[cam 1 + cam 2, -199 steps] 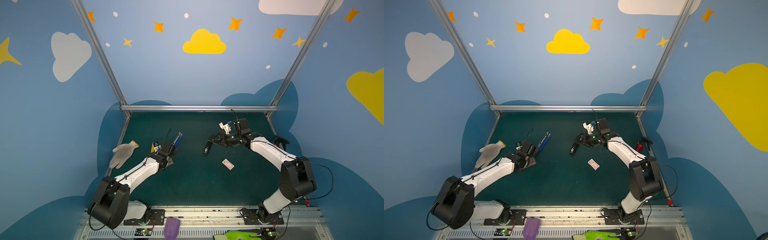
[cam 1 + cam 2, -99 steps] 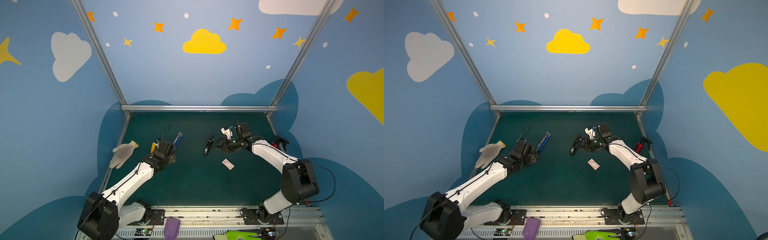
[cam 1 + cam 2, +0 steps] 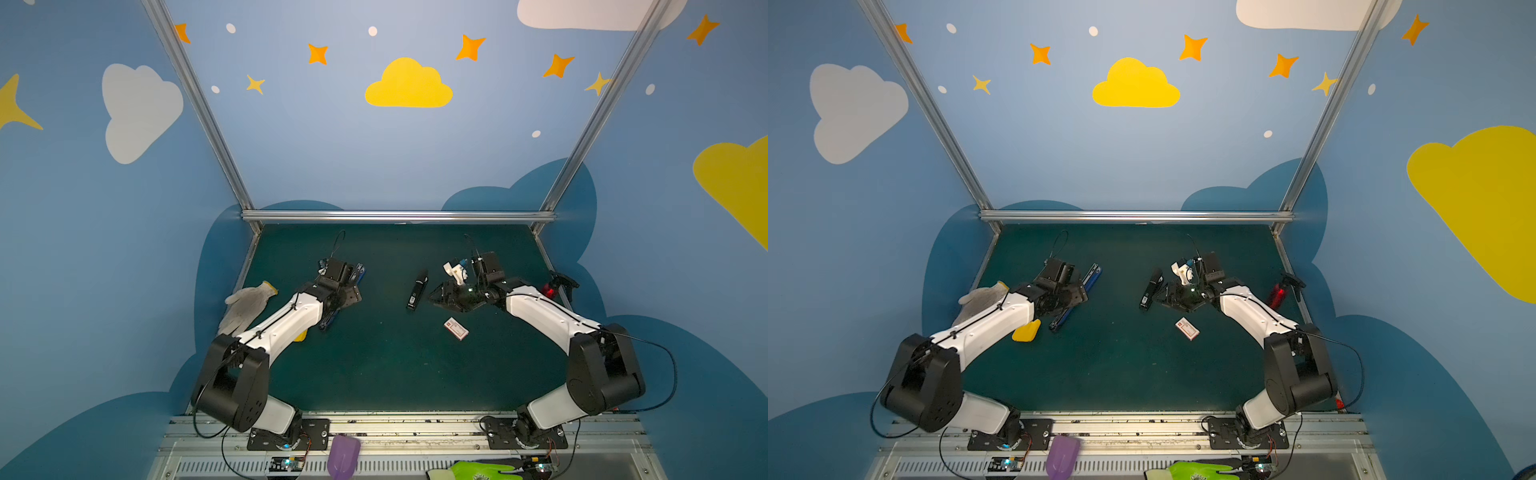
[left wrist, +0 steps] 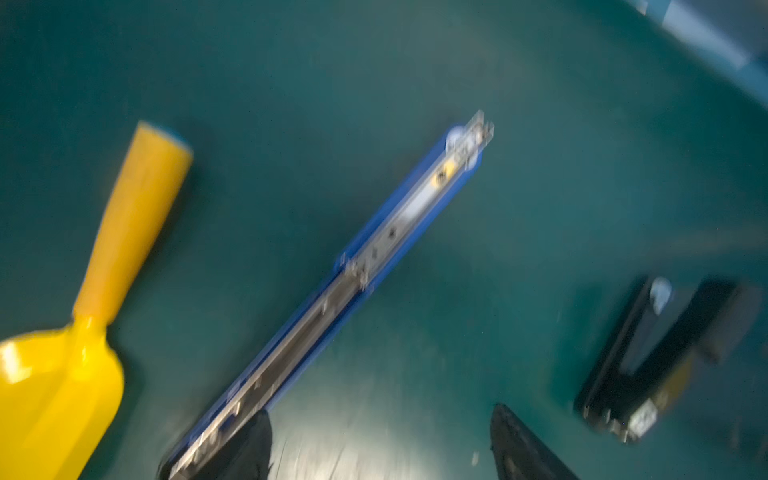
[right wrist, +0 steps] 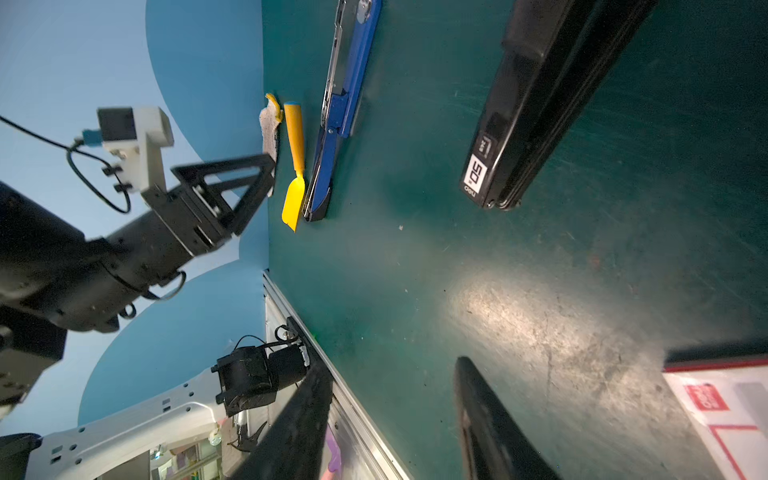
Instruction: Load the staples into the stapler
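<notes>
My left end effector [image 4: 379, 413] was open wide and held nothing. Only the bare green desk [image 4: 540, 124] showed between its two dark fingers. One finger [image 4: 249, 444] was right by the end of the blue stapler [image 4: 374, 249], but that view was too blurry to tell if they touched. My right end effector [image 5: 395, 368] was open too, with bare desk in the gap, and it held nothing. The black stapler [image 5: 528, 108] lay near it, not touching it. The staples were in their small box [image 3: 456, 328], which lay flat on the desk near my right end effector, well apart from both staplers. I could see only the box, not the staples inside. The black stapler had a white label at one end that said "50", with smaller writing I could not read. The box was white with a red mark, and its letters were too blurry to read. The blue stapler was folded out flat in one long line, with a shiny metal rail down its middle. The black stapler looked smooth and shiny. A smooth yellow scoop [image 4: 83, 365] with a round handle lay beside the blue stapler. The desk looked scratched and dull.
</notes>
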Available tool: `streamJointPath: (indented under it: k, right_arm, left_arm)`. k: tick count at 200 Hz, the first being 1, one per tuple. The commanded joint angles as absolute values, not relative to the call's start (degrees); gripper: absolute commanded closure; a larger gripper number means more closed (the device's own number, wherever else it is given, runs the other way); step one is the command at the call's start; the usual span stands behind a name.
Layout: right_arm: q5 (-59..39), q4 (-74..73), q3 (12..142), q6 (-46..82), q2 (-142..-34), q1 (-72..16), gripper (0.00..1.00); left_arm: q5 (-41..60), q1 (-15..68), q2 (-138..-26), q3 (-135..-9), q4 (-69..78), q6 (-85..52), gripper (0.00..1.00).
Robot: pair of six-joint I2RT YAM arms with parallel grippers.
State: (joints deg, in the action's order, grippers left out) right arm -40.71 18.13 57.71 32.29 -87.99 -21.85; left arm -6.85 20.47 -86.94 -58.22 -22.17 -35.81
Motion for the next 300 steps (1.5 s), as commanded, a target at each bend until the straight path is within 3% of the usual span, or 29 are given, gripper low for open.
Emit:
streamJointPath:
  k: [1,62,109,150,214,270,283,300]
  right_arm:
    - [-40.1,18.9,56.3,31.7,-85.4,-22.1,0.51]
    - [-37.8,22.6,53.4,30.2,-80.3,-21.9,0.50]
    - [-36.8,24.1,52.1,29.6,-78.3,-21.4,0.51]
    - [-37.5,23.1,52.4,30.0,-79.7,-21.2,0.52]
    - [-38.5,21.8,52.7,30.7,-82.1,-21.2,0.52]
    - [-39.1,21.0,53.9,31.4,-83.5,-21.2,0.53]
    - [-39.4,21.3,54.4,31.3,-83.8,-21.3,0.52]
    - [-39.2,21.4,54.8,31.1,-83.7,-21.4,0.50]
  left_arm:
    - [-3.4,17.6,-94.1,-64.0,-20.3,-34.8,0.18]
    - [5.9,13.8,-118.3,-88.2,-25.4,-32.8,0.18]
    - [19.6,13.7,-126.7,-96.5,-24.1,-33.4,0.21]
    - [24.9,16.9,-126.0,-94.5,-23.9,-34.3,0.24]
    - [25.7,23.1,-115.7,-76.1,-19.8,-36.2,0.35]
    - [15.4,27.5,-102.9,-65.9,-26.5,-34.7,0.43]
    - [11.8,28.4,-98.9,-63.9,-27.7,-35.7,0.42]
    - [6.5,29.0,-93.1,-61.0,-28.3,-38.9,0.35]
